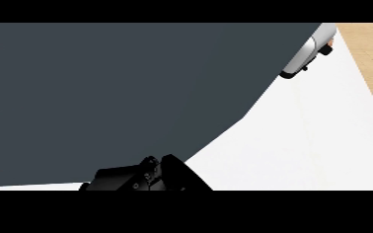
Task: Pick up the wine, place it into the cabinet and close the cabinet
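A large dark grey cabinet panel (124, 98) fills most of the head view and hides whatever lies behind it. No wine bottle shows anywhere. Black parts of my left hand (142, 177) poke up at the lower edge, right against the panel's lower border; how its fingers are set is hidden. At the upper right, a silver and black object is partly hidden by the panel's curved edge. No part of my right hand (288, 74) shows there.
The white counter top (306, 138) shows to the right of the panel. A strip of light wooden surface (358, 42) lies at the far upper right.
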